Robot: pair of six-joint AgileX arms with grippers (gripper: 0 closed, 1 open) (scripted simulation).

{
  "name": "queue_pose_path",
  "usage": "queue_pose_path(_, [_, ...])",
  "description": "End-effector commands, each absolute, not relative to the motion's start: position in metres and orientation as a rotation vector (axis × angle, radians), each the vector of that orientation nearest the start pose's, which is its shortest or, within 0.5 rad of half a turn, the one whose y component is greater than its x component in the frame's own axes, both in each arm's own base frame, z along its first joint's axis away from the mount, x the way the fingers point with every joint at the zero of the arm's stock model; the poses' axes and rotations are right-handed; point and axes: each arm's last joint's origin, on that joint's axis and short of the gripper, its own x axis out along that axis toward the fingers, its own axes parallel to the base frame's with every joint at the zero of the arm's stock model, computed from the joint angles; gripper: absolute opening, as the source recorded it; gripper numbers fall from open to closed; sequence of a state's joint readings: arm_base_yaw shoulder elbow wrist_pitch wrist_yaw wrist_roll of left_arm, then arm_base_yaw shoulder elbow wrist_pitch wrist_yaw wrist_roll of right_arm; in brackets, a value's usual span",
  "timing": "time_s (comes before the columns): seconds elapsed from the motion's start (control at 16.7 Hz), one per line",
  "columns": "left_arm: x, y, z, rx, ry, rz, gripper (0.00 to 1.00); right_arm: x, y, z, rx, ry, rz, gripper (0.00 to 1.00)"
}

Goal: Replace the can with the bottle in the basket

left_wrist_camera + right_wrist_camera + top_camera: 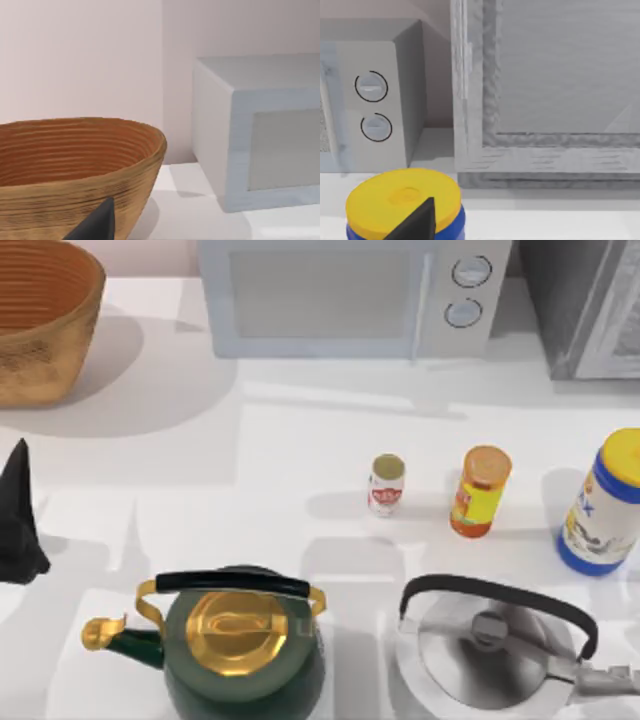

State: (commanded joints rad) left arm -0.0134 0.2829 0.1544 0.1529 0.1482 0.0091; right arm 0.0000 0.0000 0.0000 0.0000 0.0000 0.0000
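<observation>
While both our arms sit parked, the left gripper [20, 515] at the table's left edge, we cannot tell either gripper's finger state. Nearest us from the microwave [350, 295] stands the can [386, 485], upright, just left of the bottle [481, 491]. Far left of the microwave sits the basket [40, 360].

- The top view looks down at a slant on the table [300, 460], with the basket [40, 330] at upper left of the frame and the microwave [350, 295] at upper centre.
- The left wrist view looks level and close at the basket [75, 165], with the microwave [260, 130] at the right of the frame; it shares both with the top view.
- The right wrist view looks level and close over the yellow-lidded container [402, 200], and it shares the microwave [375, 100] dials with the top view.
</observation>
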Motion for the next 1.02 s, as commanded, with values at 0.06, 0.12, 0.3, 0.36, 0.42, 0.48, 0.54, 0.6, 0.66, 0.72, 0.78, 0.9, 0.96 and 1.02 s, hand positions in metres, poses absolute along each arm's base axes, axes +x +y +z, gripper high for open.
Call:
queue_pose_path(0.06, [0.116,-0.006,0.194,0.005,-0.022,-0.121,1.0,0.106,-0.001,0.16,0.0,0.0,0.0,1.0])
queue_pose_path(0.12, [0.112,-0.004,0.185,0.003,-0.018,-0.086,1.0,0.106,-0.001,0.16,0.0,0.0,0.0,1.0])
queue_pose_path(0.3, [0.106,-0.002,0.165,0.001,-0.004,-0.016,1.0,0.106,-0.001,0.16,0.0,0.0,0.0,1.0])
queue_pose_path(0.36, [0.106,-0.001,0.162,0.0,-0.001,-0.005,1.0,0.106,-0.001,0.16,0.0,0.0,0.0,1.0])
queue_pose_path(0.42, [0.106,-0.001,0.16,0.0,0.0,0.0,1.0,0.106,-0.001,0.16,0.0,0.0,0.0,1.0])
queue_pose_path(0.48, [0.106,-0.001,0.16,0.0,0.0,0.0,1.0,0.106,-0.001,0.16,0.0,0.0,0.0,1.0])
queue_pose_path(0.54, [0.106,-0.001,0.16,0.0,0.0,0.0,1.0,0.106,-0.001,0.16,0.0,0.0,0.0,1.0])
queue_pose_path(0.6, [0.106,-0.001,0.16,0.0,0.0,0.0,1.0,0.106,-0.001,0.16,0.0,0.0,0.0,1.0])
queue_pose_path(0.66, [0.106,-0.001,0.161,0.0,-0.001,-0.004,1.0,0.106,-0.001,0.16,0.0,0.0,0.0,1.0])
queue_pose_path(0.72, [0.106,-0.001,0.161,0.0,-0.001,-0.004,1.0,0.106,-0.001,0.16,0.0,0.0,0.0,1.0])
queue_pose_path(0.78, [0.106,-0.001,0.161,0.002,-0.001,-0.001,1.0,0.106,-0.001,0.16,0.0,0.0,0.0,1.0])
queue_pose_path(0.9, [0.109,0.002,0.163,0.009,0.001,0.008,1.0,0.106,-0.001,0.16,0.0,0.0,0.0,1.0])
queue_pose_path(0.96, [0.112,0.003,0.164,0.015,0.005,0.012,1.0,0.106,-0.001,0.16,0.0,0.0,0.0,1.0])
queue_pose_path(1.02, [0.115,0.005,0.165,0.021,0.011,0.015,1.0,0.106,-0.001,0.16,0.0,0.0,0.0,1.0])
